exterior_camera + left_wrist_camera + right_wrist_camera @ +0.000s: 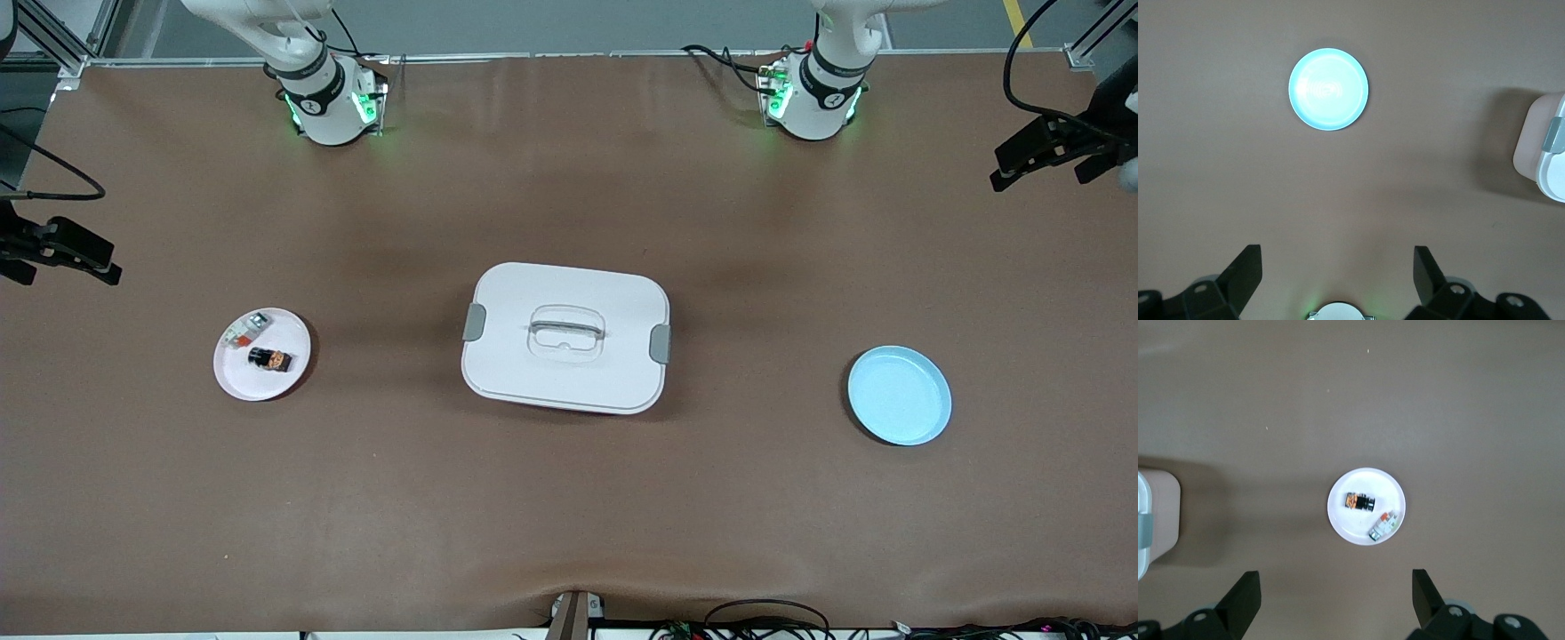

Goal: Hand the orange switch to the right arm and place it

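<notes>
The orange switch (270, 359), black with an orange-copper band, lies on a small white plate (238, 380) toward the right arm's end of the table. It also shows in the right wrist view (1359, 501) on that plate (1351, 523). My right gripper (1337, 593) is open and empty, high over bare table between its base and the plate. My left gripper (1338, 273) is open and empty, high over bare table near its own base. Both grippers show in the front view.
A white small part with red-orange marks (246, 331) shares the white plate. A white lidded box (566, 336) sits mid-table. An empty light blue plate (899, 395) lies toward the left arm's end. My black grippers (1049, 151) hang at both table ends.
</notes>
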